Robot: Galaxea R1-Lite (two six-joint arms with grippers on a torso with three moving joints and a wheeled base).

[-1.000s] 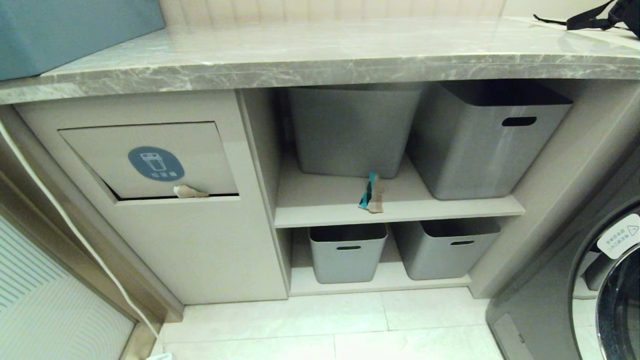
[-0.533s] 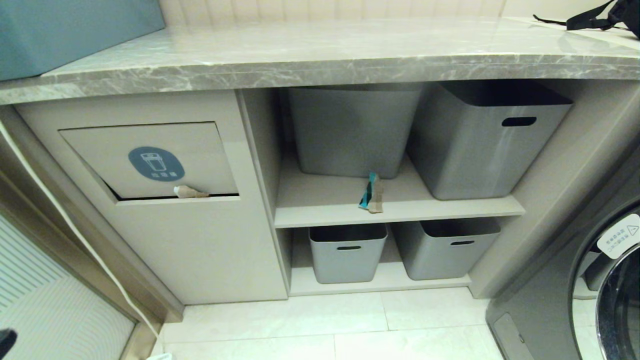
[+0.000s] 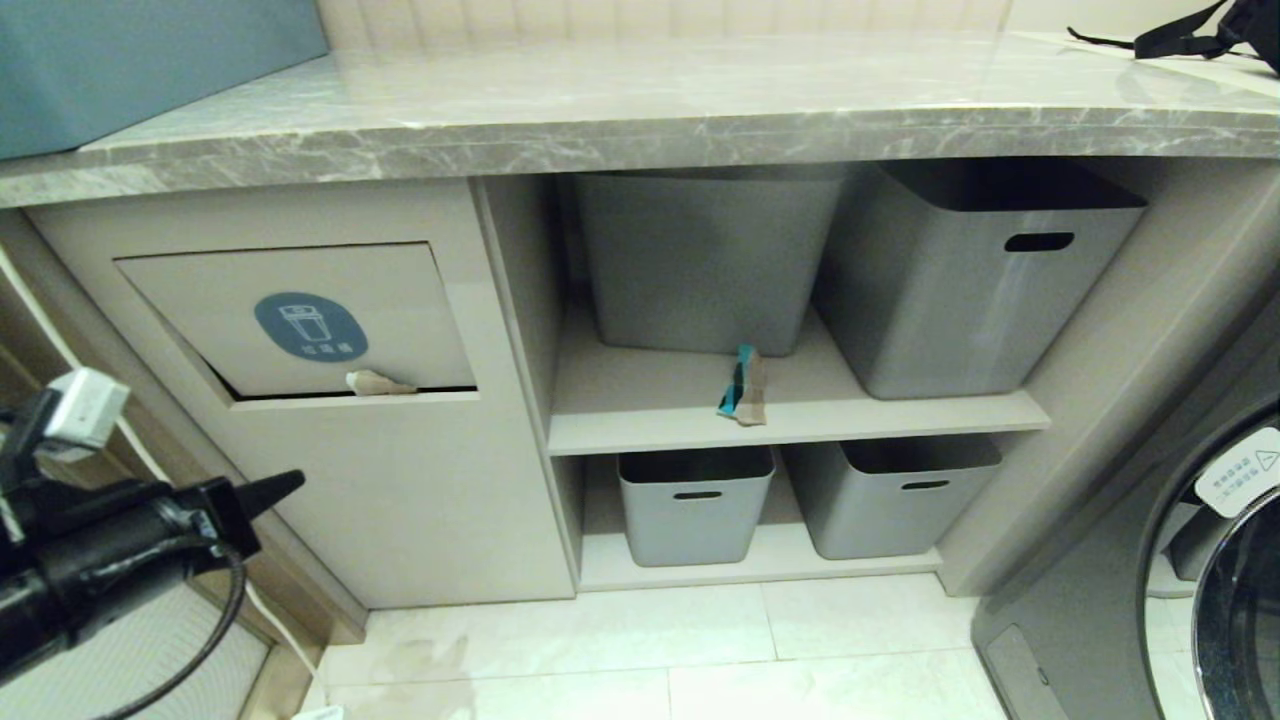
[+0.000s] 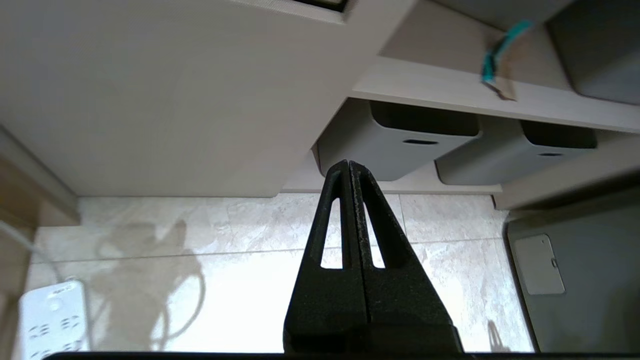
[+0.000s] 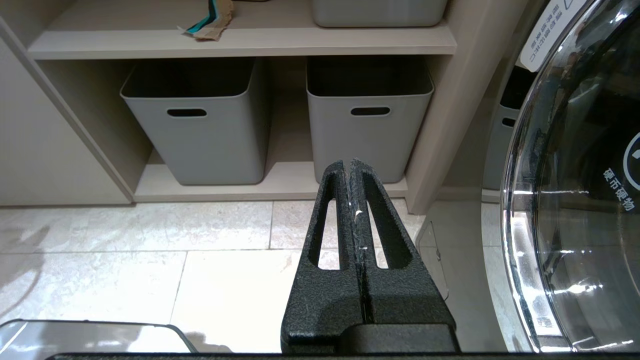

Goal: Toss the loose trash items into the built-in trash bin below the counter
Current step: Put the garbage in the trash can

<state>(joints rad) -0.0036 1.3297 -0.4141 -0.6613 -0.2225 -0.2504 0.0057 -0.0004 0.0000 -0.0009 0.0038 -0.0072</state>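
Left tool [image 3: 292,484] clenched empty below the beige tilting bin flap [image 3: 300,320]; risk: nudging the wedged brown cardboard scrap [image 3: 378,383] floorward; right tool [image 5: 352,167] clenched, parked.

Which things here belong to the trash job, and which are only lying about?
For the job:
- teal scrap on the upper shelf
- brown scrap stuck in the flap's gap
- bin flap
- left gripper, jaws shut

Lying about:
- grey tubs
- washing machine
- power strip

Pale tiled floor [image 3: 700,640]; beige open shelves [image 3: 660,410] hold grey tubs [image 3: 700,260]; washing machine door [image 3: 1235,560] at right.
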